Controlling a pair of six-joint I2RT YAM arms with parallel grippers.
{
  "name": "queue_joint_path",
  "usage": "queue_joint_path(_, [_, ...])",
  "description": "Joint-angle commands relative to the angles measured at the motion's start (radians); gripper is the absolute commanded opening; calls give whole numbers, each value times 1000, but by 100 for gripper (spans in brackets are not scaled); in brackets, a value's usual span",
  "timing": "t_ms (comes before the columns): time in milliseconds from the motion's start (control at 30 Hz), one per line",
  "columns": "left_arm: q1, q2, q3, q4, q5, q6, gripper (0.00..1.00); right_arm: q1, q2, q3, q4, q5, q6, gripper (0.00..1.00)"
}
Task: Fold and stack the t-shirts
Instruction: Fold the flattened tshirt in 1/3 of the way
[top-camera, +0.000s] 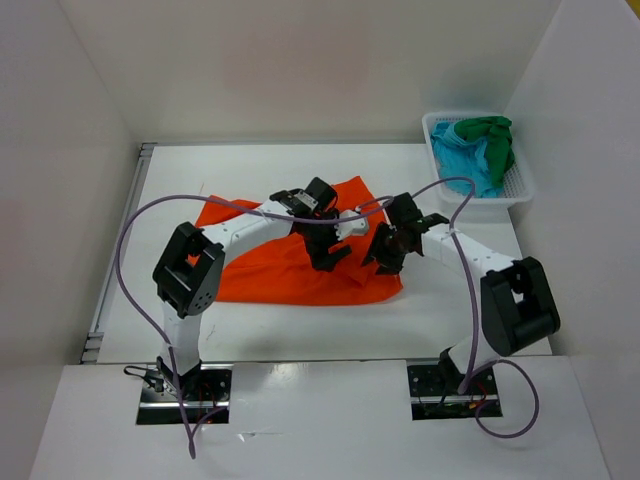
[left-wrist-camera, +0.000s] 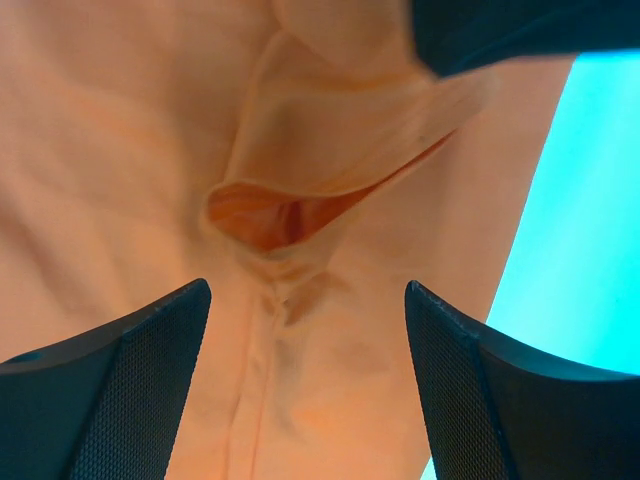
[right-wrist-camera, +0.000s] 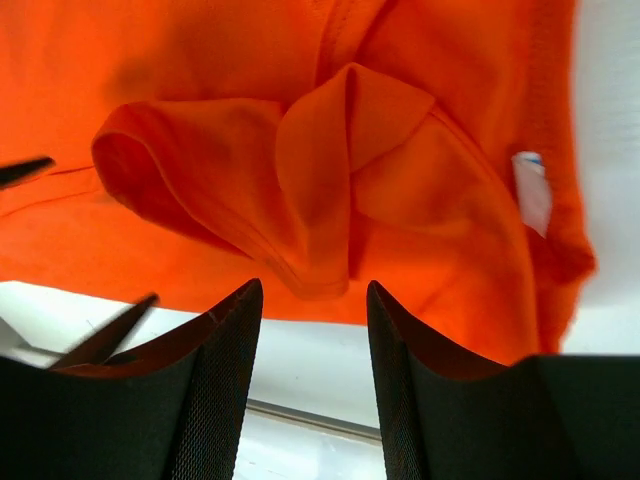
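Note:
The orange t-shirt lies spread and creased in the middle of the table. My left gripper hangs over its right half, jaws wide open, with only a puckered fold of orange cloth below them. My right gripper is at the shirt's right edge, open. A bunched fold of the shirt sits just ahead of its fingertips, and bare table shows between the fingers. The dark green t-shirt and the turquoise t-shirt are crumpled in the basket.
A white mesh basket stands at the back right corner. White walls close the table at the back and both sides. A white label shows on the orange shirt's hem. Purple cables arch over both arms.

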Motion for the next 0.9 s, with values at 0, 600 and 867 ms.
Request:
queue_joint_path(0, [9,7,-13,58,47,29,85,9,59,3,91,-75,16,52])
queue_joint_path(600, [0,79,-21,101,67,-11,47,20,150,14,131,-102,25,26])
queue_joint_path(867, [0,88,-21,123,39,-38,4,11,162,46,131,-125,25,0])
